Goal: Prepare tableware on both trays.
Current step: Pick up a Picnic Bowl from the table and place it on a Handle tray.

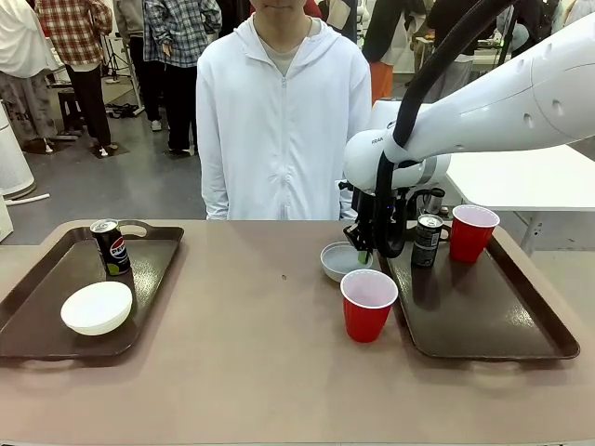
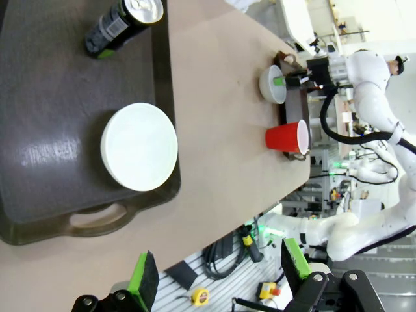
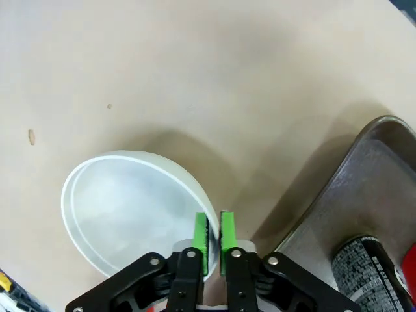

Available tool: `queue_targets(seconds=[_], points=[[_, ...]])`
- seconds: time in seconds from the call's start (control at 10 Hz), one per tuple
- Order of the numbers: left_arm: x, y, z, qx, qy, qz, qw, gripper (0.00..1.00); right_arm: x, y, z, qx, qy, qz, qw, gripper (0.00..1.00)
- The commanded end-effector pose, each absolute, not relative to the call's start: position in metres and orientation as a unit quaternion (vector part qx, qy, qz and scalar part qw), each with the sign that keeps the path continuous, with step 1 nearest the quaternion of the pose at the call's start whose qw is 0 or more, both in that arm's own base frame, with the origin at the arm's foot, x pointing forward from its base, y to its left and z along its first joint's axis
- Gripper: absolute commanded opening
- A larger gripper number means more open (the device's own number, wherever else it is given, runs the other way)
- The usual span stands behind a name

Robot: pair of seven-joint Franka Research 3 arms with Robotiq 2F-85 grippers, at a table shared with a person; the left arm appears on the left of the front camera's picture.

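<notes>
Your right gripper point(image 3: 214, 235) pinches the bowl point(image 3: 133, 211) rim, pads nearly together; it's light, stiff, slick plastic — grip rim nearest you.

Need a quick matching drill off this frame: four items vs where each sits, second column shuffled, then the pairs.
Items
1. Pepsi can
2. near red cup
3. far red cup
4. bowl in the right gripper

Places
A. right tray, far corner
B. bare table, beside the right tray
C. left tray, far end
D. table, left of the right tray's far end

Pairs: 1-C, 2-B, 3-A, 4-D
</notes>
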State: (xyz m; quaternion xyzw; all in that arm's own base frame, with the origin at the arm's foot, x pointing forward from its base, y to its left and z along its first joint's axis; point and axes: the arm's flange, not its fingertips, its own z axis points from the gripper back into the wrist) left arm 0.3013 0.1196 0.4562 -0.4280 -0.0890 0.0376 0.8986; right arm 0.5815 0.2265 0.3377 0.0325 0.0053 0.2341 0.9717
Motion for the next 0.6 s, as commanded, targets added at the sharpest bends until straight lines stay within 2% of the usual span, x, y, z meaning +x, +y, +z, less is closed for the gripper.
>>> queue_targets(seconds=[0.0,0.1,0.3,0.5], points=[[0.3,0.12,0.456,-0.435,-0.095,0.036,0.894,1.0,0.564,0.224,0.36,0.023,-0.005,0.238,0.971,0.0],[0.3,0.12,0.456,-0.435,-0.095,0.036,0.894,1.0,0.546,0.222,0.382,0.021,-0.015,0.255,0.967,0.03],[0.3,0.12,0.456,-0.435,-0.095,0.036,0.894,1.0,0.505,0.213,0.43,0.004,-0.044,0.257,0.966,0.03],[0.3,0.12,0.456,-0.435,-0.095,0.036,0.894,1.0,0.477,0.197,0.455,0.009,-0.05,0.249,0.967,0.03]])
